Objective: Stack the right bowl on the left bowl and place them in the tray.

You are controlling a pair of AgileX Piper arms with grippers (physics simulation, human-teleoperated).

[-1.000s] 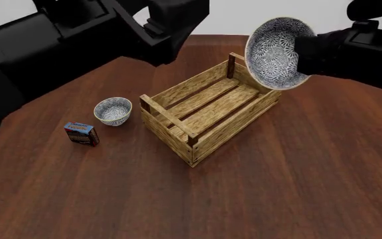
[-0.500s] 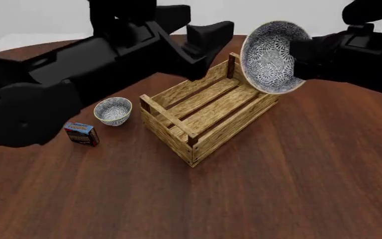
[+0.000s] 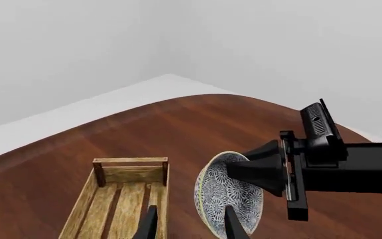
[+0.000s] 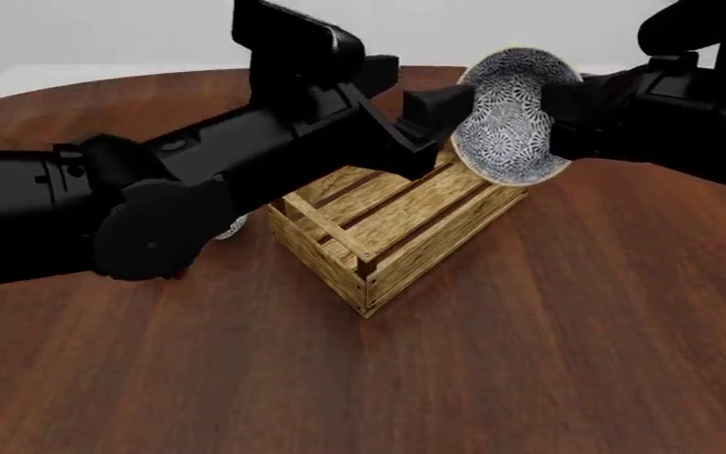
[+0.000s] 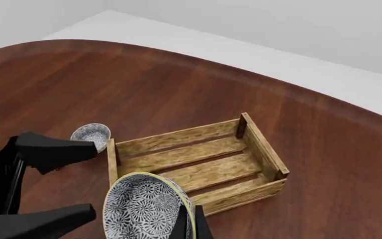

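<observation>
My right gripper [image 4: 555, 102] is shut on the rim of the right bowl [image 4: 505, 118], a blue-and-white patterned bowl held tilted in the air over the far end of the tray [image 4: 388, 222]. In the right wrist view the bowl [image 5: 144, 206] hangs from the gripper [image 5: 187, 222] above the tray [image 5: 198, 159]. My left gripper [image 4: 429, 83] is open, just left of the held bowl and not touching it. Its fingers [image 3: 232, 224] frame that bowl [image 3: 228, 199] in the left wrist view. The left bowl [image 5: 91, 134] stands on the table left of the tray, almost hidden behind my left arm in the front view.
My left arm [image 4: 186, 189] stretches across the left half of the table and over the tray's near-left corner. The tray is empty, its slatted floor [image 3: 121, 204] showing. The round wooden table's far edge [image 5: 198, 59] curves behind the tray.
My left arm has swung right across the table up to the held bowl, covering the left bowl and the small box. The right gripper has brought the bowl slightly left and down.
</observation>
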